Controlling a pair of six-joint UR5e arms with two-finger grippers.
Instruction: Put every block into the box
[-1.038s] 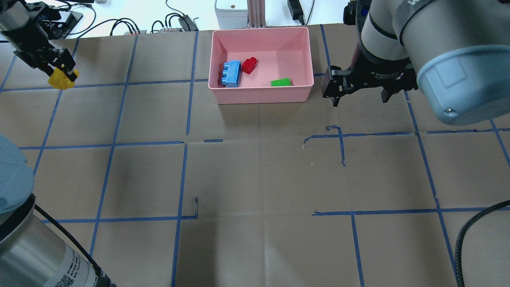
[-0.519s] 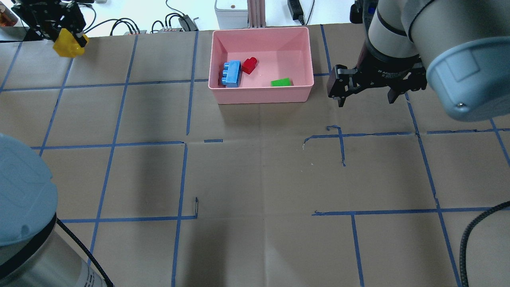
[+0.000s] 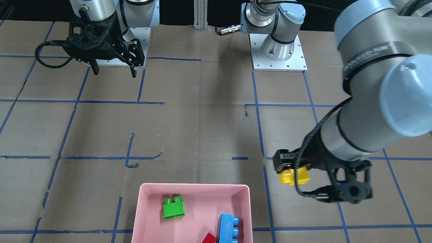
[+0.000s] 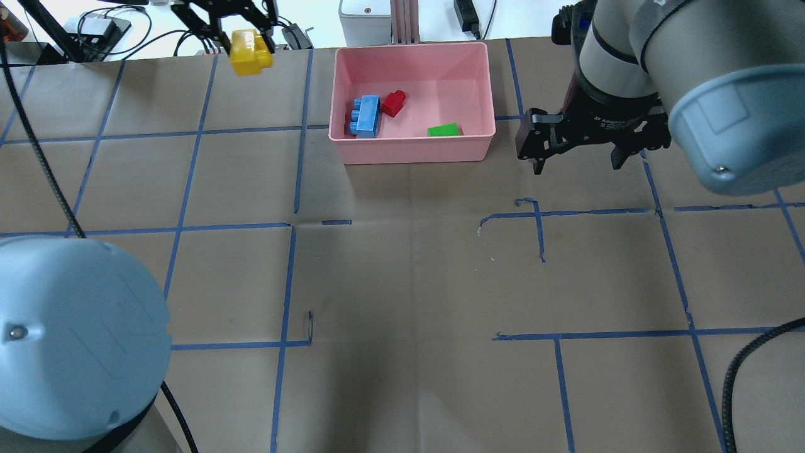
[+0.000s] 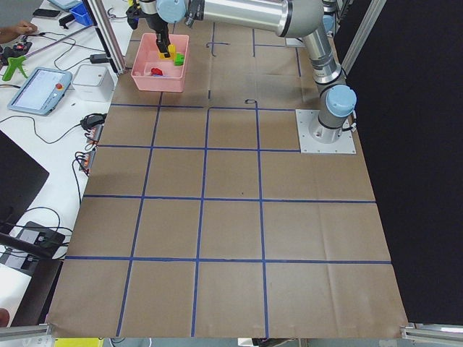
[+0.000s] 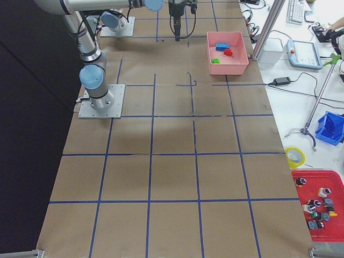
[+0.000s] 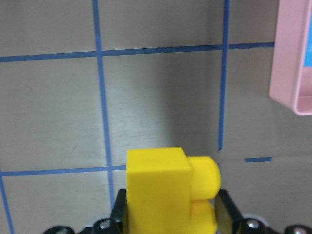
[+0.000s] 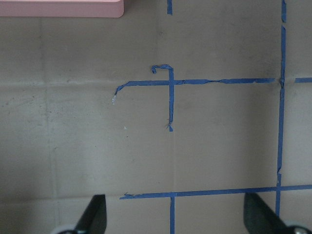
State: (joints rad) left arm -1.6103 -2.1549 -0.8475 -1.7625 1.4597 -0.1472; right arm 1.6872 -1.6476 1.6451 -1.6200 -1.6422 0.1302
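The taped bench (image 4: pixel 402 283) carries the pink box (image 4: pixel 412 150) at upper centre of the overhead view. The right hand (image 4: pixel 578 165) hangs spread just right of it. The left hand (image 4: pixel 250 45), upper left, pinches the yellow block (image 4: pixel 250 55) outside the box. The blue block (image 4: pixel 366 116), green block (image 4: pixel 444 130) and red block (image 4: pixel 394 102) lie inside.

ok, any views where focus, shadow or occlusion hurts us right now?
Left wrist view: yellow brick sits close at the bottom edge, slightly soft, with a dark shadow on the paper above it. Right wrist view: right pincer tips blurred, tape lines sharp. Overhead view: left arm's elbow cap blocks the lower-left corner; pink box evenly lit, no glare.
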